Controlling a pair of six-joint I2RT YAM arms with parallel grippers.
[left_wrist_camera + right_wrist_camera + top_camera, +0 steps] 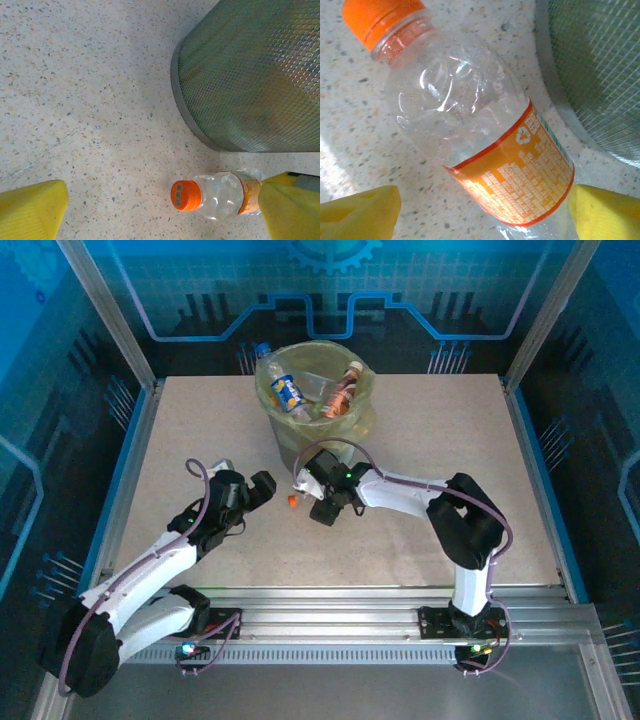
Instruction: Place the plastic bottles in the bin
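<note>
Beside the bin point(283, 438), one bottle point(293, 501) lies on the table point(450, 440).
Top view: two more bottles point(345, 390) show inside, upper centre; the right gripper point(312, 498) stoops over the loose one, likely to grab it. Left wrist: the left gripper point(162, 212) gapes empty, bottle lower right. Right wrist: open jaws straddle its label.

One clear bottle point(480, 135) with an orange cap, orange label and dented walls lies on its side on the table point(200, 440), just beside the bin's base. Bin point(268, 405): round, grey mesh wall, yellow-green bag liner, upright. Inside it, tilted: blue-labelled bottle point(288, 392), orange-labelled bottle point(345, 390). Blue cap point(263, 350) at far-left rim.
</note>
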